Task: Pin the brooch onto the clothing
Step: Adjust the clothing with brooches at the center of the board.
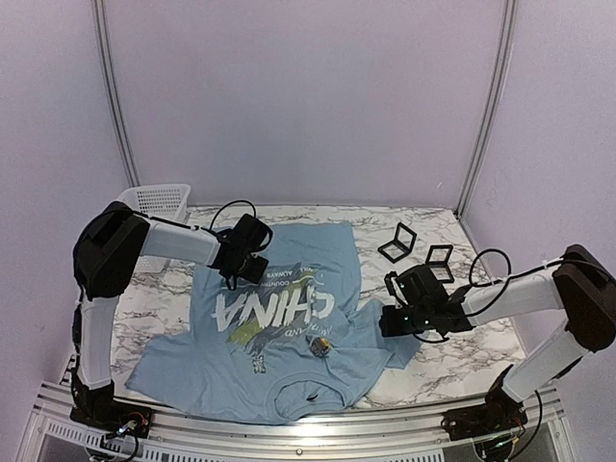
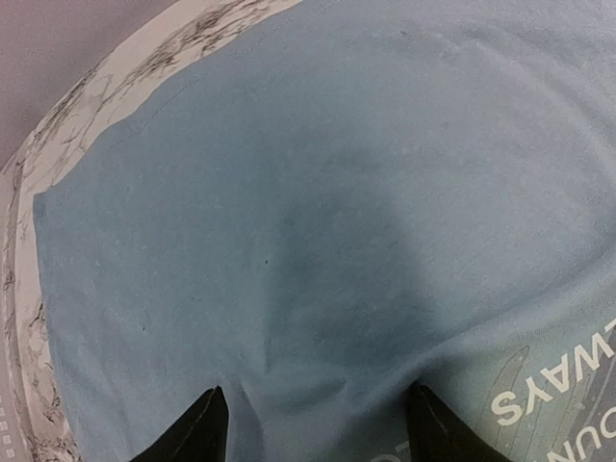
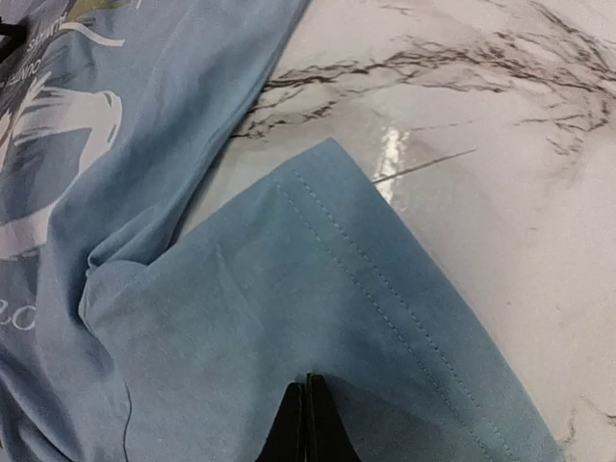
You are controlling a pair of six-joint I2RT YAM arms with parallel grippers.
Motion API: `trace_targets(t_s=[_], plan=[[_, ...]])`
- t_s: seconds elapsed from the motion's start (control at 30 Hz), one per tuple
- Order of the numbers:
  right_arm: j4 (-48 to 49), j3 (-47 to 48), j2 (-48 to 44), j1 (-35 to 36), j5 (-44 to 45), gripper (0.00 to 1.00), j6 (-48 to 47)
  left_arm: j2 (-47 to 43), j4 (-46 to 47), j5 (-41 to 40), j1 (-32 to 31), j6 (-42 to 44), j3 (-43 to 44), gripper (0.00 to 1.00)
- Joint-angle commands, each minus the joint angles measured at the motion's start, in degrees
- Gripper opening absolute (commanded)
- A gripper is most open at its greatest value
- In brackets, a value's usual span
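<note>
Blue CHINA shirt (image 1: 252, 371) is spread flat on the marble tabletop (image 1: 467, 358), lettering upside down from where I stand behind the arms. Brooch (image 1: 320, 344) sits on the shirt just below the lettering, toward the collar end, with neither hand touching it.

Left hand (image 1: 245, 268) is down over the far part of the shirt, near the hem. It is released: fingers (image 2: 197, 431) are well apart, plain blue cloth lies under them, and there is a small crease between the tips. Nothing is gripped.

Right hand (image 1: 392, 321) is at the shirt's sleeve (image 3: 318, 289) on the right side. It is clenched, fingers pressed together with tips right at the sleeve fabric. Can't tell if any cloth is pinched between them.

Two small black cases (image 1: 397, 243) (image 1: 440, 262) stand open on the tabletop beyond the right hand, off the shirt. White mesh basket (image 1: 159, 199) is at the far left corner.
</note>
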Motion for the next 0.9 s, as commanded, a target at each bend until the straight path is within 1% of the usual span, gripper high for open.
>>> trace_targets(t_s=[0.0,0.13,0.17,0.23,0.33,0.43,0.53,0.63,0.67,0.73,0.8,0.87], plan=[[-10.6,-1.9,-1.9,-2.0,7.7,0.02,3.4,7.3,-9.1,-2.9,3.5,0.0,5.4,0.66],[-11.6,-2.3,-3.1,-3.0,7.1,0.02,3.4,11.4,-10.0,-4.1,4.8,2.8,12.3,0.67],[-11.7,-2.2,-3.1,-3.1,7.1,0.02,3.0,11.9,-9.9,-4.1,4.8,4.8,13.5,0.68],[-12.1,-1.0,-3.0,-3.3,6.8,0.02,1.7,12.2,-9.7,-2.7,4.7,6.8,15.3,0.70],[-14.8,4.6,-2.5,-3.4,7.4,0.02,-2.3,9.5,-8.0,-0.9,4.6,9.0,15.5,0.71],[-13.5,11.5,-0.4,-3.4,6.3,0.04,-10.5,3.4,-5.6,-0.8,4.5,10.5,12.9,0.73],[-10.2,19.4,6.0,-3.7,4.3,0.04,-17.2,-5.0,-5.1,-0.9,4.5,10.1,8.4,0.74],[-8.4,29.8,16.8,-5.5,-1.6,0.03,-21.2,-13.0,-5.3,0.6,4.5,5.8,-0.5,0.73],[-9.0,33.8,20.7,-6.1,-3.7,0.02,-21.9,-15.4,-5.2,1.5,4.5,4.0,-4.1,0.73],[-9.4,40.9,27.1,-7.7,-4.7,0.01,-22.7,-20.4,-5.3,4.0,4.3,-2.2,-12.4,0.72],[-9.7,45.3,33.0,-9.4,-6.5,0.01,-22.7,-24.1,-5.1,5.6,3.8,-6.2,-18.4,0.71],[-10.3,48.8,36.9,-10.7,-8.3,0.00,-22.6,-25.9,-5.1,6.3,3.0,-9.0,-22.9,0.70]])
